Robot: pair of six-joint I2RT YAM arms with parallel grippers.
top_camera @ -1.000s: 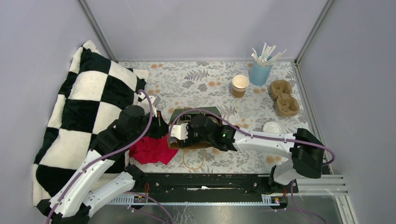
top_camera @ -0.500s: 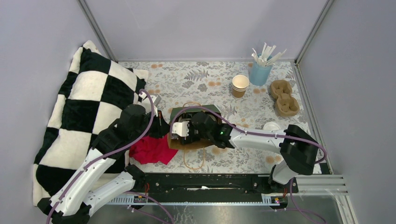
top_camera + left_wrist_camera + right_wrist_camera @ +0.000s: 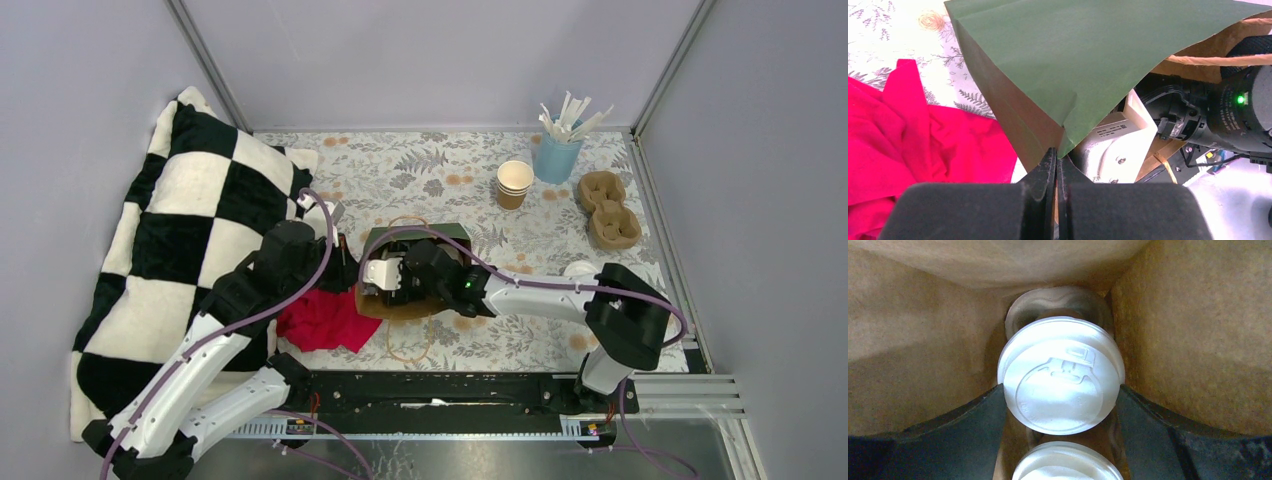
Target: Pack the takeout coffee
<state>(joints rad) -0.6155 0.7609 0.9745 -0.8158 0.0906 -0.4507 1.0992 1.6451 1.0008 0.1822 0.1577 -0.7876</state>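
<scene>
Pretty clearly a robotics lab test cell, not anyone's home. Plain grey wall panels [image 3: 430, 60] set in aluminium posts [image 3: 210, 65] box in a desk [image 3: 440, 175] with a floral cover. Just this side of the green bag [image 3: 415, 240], a left arm [image 3: 200, 370] and a right arm [image 3: 550, 295] with purple cables are bolted to a black rail [image 3: 440, 392]. The rest looks like staged props: a checkered pillow [image 3: 190, 230] left of the bag, a red cloth [image 3: 325, 320] beside it, and behind it to the right a stack of paper cups [image 3: 514, 183], a blue cup of sticks [image 3: 556, 158] and a cardboard cup carrier [image 3: 607, 210].
</scene>
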